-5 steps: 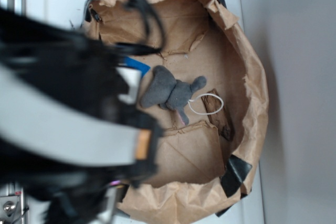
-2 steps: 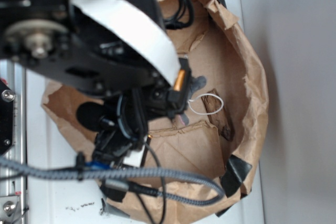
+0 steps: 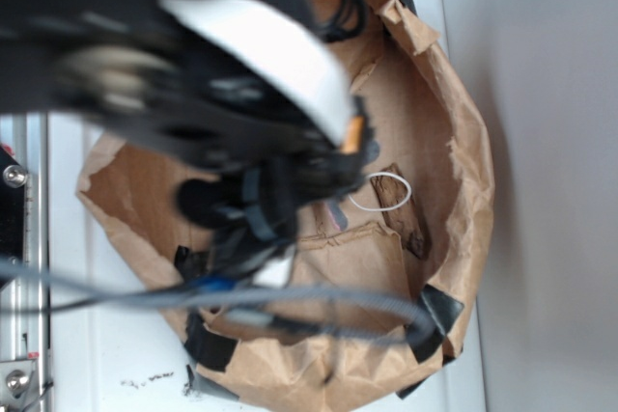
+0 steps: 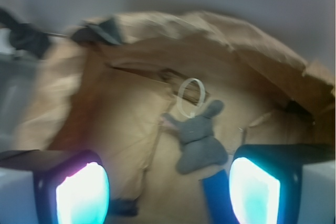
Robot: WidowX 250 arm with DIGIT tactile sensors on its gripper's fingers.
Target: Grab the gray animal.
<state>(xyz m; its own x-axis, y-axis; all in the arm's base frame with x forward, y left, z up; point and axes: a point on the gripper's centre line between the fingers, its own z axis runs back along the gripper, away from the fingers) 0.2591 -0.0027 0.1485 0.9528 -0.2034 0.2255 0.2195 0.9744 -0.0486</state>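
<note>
The gray animal (image 4: pixel 198 140) is a small plush lying on the brown paper floor, with a white string loop (image 4: pixel 190 97) at its far end. In the wrist view it lies ahead of my gripper (image 4: pixel 168 192), nearer the right finger. The gripper is open, with two glowing pads (image 4: pixel 81 195) wide apart and nothing between them. In the exterior view the arm (image 3: pixel 222 113) covers nearly all of the animal; only the loop (image 3: pixel 380 192) and a gray scrap (image 3: pixel 336 213) show.
A crumpled brown paper bag wall (image 3: pixel 463 171) rings the work area, held with black tape (image 3: pixel 436 320). A flat blue pad (image 4: pixel 218 198) lies just before the right finger. A raised paper flap (image 3: pixel 352 262) sits beside the toy. Cables (image 3: pixel 290 298) hang from the arm.
The arm has swung from the left over the bag and now covers the gray animal in the exterior view. The toy and its loop have stayed in place.
</note>
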